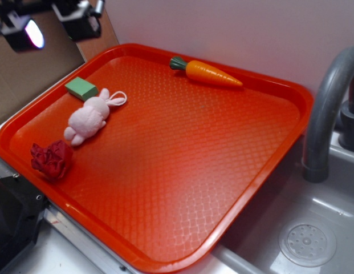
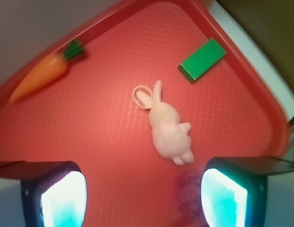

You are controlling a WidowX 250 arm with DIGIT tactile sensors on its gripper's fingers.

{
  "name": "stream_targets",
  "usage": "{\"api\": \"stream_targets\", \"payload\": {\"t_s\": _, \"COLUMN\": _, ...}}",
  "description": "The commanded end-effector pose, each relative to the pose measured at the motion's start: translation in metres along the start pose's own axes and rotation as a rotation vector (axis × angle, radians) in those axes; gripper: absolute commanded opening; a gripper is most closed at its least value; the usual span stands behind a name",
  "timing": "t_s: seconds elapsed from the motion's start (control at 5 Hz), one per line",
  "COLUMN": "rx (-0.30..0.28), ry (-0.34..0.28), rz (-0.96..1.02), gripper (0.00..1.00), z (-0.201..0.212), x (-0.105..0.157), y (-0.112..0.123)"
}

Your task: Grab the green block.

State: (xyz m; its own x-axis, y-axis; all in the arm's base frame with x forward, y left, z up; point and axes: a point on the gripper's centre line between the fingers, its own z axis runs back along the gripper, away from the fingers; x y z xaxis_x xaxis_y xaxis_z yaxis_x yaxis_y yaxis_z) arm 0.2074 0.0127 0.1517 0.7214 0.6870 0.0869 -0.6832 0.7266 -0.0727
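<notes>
1 green block [image 1: 81,88] hugs the tray [image 1: 182,262] rim.

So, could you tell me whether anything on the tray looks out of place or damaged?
Nothing looks damaged or spilled. The green block, pink bunny, carrot and a crumpled red item lie loose on the orange tray. The bunny lies on its side. The hand is open above them, holding nothing.
</notes>
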Motion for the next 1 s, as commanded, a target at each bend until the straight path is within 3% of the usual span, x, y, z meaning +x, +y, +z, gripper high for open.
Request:
{"api": "stream_targets", "payload": {"t_s": 0.0, "rx": 0.004, "ry": -0.159, "rz": 0.518, "gripper": 1.0, "z": -0.036, "x": 0.045, "y": 0.034}}
{"api": "stream_targets", "payload": {"t_s": 0.2, "rx": 0.066, "ry": -0.297, "rz": 0.664, "gripper": 1.0, "z": -0.036, "x": 0.058, "y": 0.048}}
{"api": "stream_targets", "payload": {"t_s": 0.4, "rx": 0.209, "ry": -0.377, "rz": 0.777, "gripper": 1.0, "z": -0.051, "x": 0.076, "y": 0.076}}
{"api": "stream_targets", "payload": {"t_s": 0.6, "rx": 0.284, "ry": -0.423, "rz": 0.782, "gripper": 1.0, "z": -0.067, "x": 0.093, "y": 0.1}}
{"api": "stream_targets", "payload": {"t_s": 0.8, "rx": 0.275, "ry": -0.429, "rz": 0.738, "gripper": 1.0, "z": -0.093, "x": 0.105, "y": 0.105}}
